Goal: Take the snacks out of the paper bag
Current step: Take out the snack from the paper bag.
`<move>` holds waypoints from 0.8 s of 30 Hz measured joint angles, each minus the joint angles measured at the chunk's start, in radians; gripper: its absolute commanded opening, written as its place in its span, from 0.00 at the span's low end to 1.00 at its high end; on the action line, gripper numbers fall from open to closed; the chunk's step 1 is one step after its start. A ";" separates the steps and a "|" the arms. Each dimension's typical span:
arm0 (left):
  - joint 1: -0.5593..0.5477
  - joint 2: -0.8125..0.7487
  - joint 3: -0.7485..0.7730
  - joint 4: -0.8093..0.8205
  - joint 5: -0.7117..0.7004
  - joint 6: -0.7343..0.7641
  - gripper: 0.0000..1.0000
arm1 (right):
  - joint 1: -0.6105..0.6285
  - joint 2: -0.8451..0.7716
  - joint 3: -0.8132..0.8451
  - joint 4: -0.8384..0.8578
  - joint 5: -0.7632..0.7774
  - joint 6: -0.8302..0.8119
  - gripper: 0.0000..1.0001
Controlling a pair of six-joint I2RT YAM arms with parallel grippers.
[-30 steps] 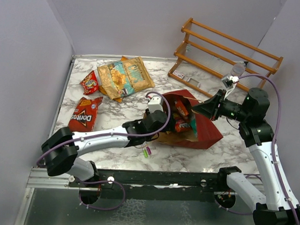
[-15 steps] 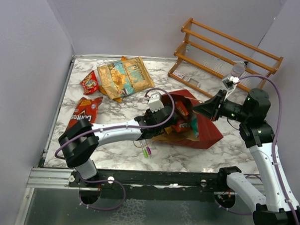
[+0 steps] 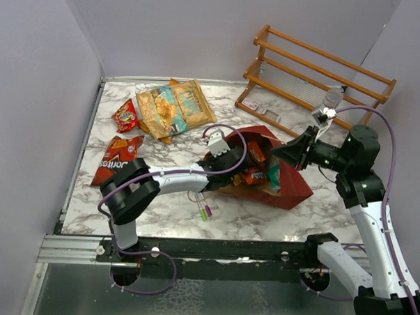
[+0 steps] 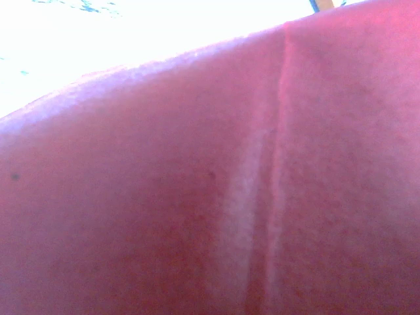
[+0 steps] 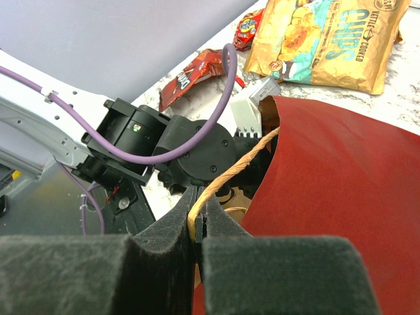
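Observation:
The red paper bag (image 3: 289,185) lies on its side, mouth facing left; red and orange packets (image 3: 254,175) and a teal one (image 3: 273,176) show inside. My right gripper (image 3: 278,152) is shut on the bag's string handle (image 5: 236,167) and holds the upper edge up; the pinch shows in the right wrist view (image 5: 199,220). My left gripper (image 3: 239,162) reaches into the bag mouth, fingers hidden. The left wrist view shows only a blurred red surface (image 4: 210,197). Outside lie the Doritos bag (image 3: 116,160), the tan-and-teal chip bag (image 3: 174,107) and a small red packet (image 3: 125,115).
Two marker pens (image 3: 203,211) lie in front of the bag near the table's front edge. A wooden slatted rack (image 3: 318,78) stands at the back right. Walls close off the left and back of the marble table (image 3: 159,204).

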State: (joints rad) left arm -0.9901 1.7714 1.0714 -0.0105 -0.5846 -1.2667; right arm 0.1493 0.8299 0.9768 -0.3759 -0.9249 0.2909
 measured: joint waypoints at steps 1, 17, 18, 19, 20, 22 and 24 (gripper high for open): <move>0.000 0.006 0.007 0.008 0.000 -0.002 0.33 | 0.000 0.000 0.000 0.000 0.000 0.000 0.01; 0.000 -0.108 -0.019 0.035 0.042 0.007 0.00 | 0.000 -0.029 0.000 -0.018 0.050 -0.008 0.01; 0.001 -0.134 -0.029 0.034 0.050 0.011 0.00 | 0.000 -0.032 0.000 -0.021 0.061 -0.008 0.01; 0.001 -0.158 -0.039 0.035 0.060 0.014 0.00 | 0.000 -0.034 0.000 -0.024 0.071 -0.008 0.01; 0.001 -0.187 -0.052 0.036 0.071 0.021 0.00 | 0.000 -0.036 0.000 -0.025 0.080 -0.008 0.01; 0.001 -0.238 -0.076 0.041 0.090 0.033 0.00 | 0.000 -0.040 0.000 -0.028 0.105 -0.008 0.01; 0.001 -0.299 -0.108 0.050 0.117 0.054 0.00 | 0.000 -0.042 0.000 -0.028 0.129 -0.006 0.01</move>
State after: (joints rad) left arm -0.9894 1.4727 0.9634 0.0399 -0.4675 -1.2129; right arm 0.1493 0.7883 0.9768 -0.4038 -0.7959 0.2844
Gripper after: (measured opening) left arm 0.018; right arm 0.016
